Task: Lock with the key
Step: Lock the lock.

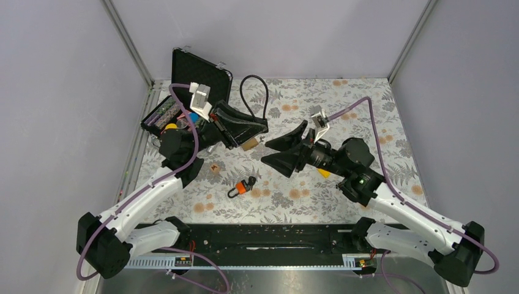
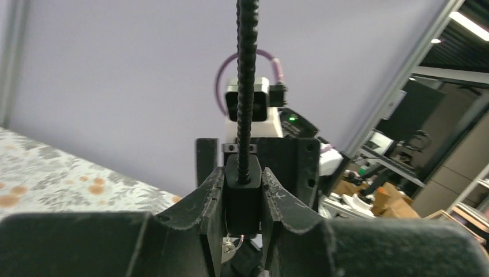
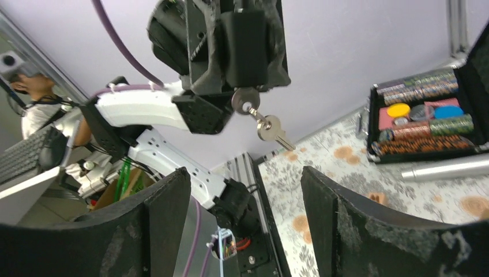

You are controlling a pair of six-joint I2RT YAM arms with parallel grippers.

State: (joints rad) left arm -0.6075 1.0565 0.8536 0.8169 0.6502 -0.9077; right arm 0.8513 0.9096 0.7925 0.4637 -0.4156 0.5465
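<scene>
My left gripper (image 1: 254,130) is shut on the black body of a cable lock (image 2: 242,196) and holds it off the table. The lock's ribbed black cable (image 2: 245,75) rises straight out of its top and loops over the table (image 1: 254,92). In the right wrist view a key (image 3: 245,101) sits in the lock's lower end. A second silver key (image 3: 271,130) hangs from its ring. My right gripper (image 3: 245,219) is open and faces the lock from a short way off. Nothing is between its fingers (image 3: 340,219).
An open black case (image 1: 183,92) with poker chips (image 3: 427,118) stands at the back left, behind the left arm. An orange and black carabiner clip (image 1: 243,187) and a small wooden cube (image 1: 214,166) lie on the floral table. A silver tube (image 3: 444,168) lies near the case.
</scene>
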